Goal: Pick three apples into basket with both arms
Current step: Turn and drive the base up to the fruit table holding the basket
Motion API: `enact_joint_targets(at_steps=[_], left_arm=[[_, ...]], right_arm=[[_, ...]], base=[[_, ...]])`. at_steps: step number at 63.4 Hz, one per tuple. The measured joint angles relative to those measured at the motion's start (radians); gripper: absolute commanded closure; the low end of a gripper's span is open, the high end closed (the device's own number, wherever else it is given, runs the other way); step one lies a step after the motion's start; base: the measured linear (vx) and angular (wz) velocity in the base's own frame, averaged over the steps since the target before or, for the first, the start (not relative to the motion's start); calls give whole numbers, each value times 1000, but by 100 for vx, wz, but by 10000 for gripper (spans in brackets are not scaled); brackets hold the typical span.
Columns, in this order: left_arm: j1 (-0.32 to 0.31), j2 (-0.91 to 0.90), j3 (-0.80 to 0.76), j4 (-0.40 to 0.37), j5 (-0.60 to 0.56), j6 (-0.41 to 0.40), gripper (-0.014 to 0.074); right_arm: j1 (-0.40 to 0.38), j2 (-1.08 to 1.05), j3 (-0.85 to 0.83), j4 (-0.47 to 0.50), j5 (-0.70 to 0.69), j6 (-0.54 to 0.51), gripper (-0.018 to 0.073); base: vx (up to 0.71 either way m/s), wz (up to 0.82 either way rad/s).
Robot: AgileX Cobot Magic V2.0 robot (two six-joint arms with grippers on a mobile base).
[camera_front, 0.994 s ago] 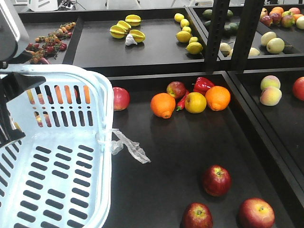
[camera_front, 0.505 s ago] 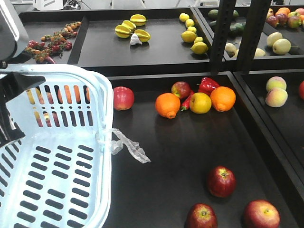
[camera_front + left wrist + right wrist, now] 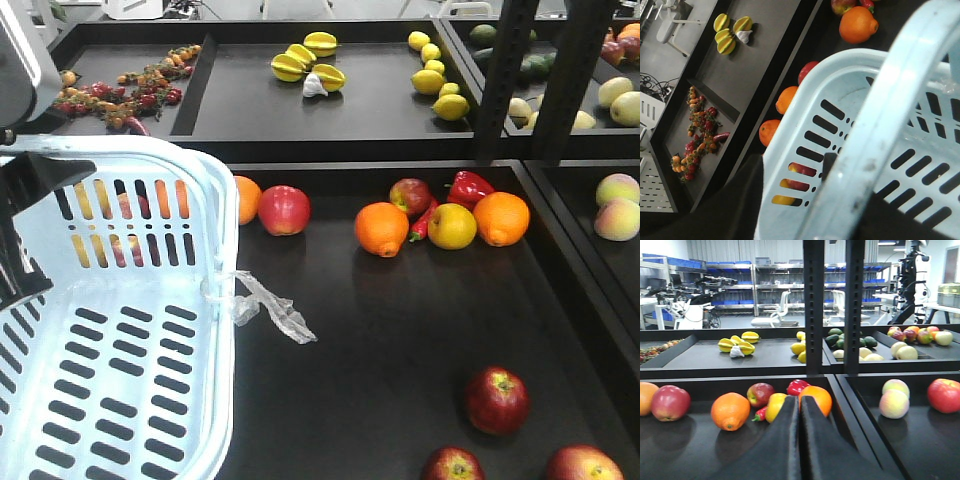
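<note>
1. Apples: 3 dark red ones lie on the black tray (image 3: 380,330) at the lower right of the front view. 1 apple (image 3: 497,400) shows whole, while a second apple (image 3: 453,466) and a third apple (image 3: 583,466) are cut by the bottom edge. All 3 are outside the basket and well apart from it.
2. The basket (image 3: 215,200) fills the left of the front view, with a clear plastic strip (image 3: 270,308) hanging from its right rim. In the left wrist view its handle (image 3: 875,130) crosses close to the camera.
3. The left gripper (image 3: 22,230) shows as a black mass at the basket's left edge. Its fingers are closed on the basket's handle, so it holds the basket.
4. The right gripper (image 3: 800,400) has its 2 black fingers (image 3: 787,440) pressed together with nothing between them.
5. Beyond those fingers, along the back of the tray, lie an orange (image 3: 730,411), a small red apple (image 3: 760,394), a yellow apple (image 3: 775,404) and a red pepper (image 3: 797,386).
</note>
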Motion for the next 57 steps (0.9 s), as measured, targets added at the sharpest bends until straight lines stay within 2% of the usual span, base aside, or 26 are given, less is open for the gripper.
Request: enact_joint_targets(at_steps=[57], left_arm=[[0,0,0,0,0,0,603]], right_arm=[[0,0,0,0,1,0,568]], base=[[1,3]])
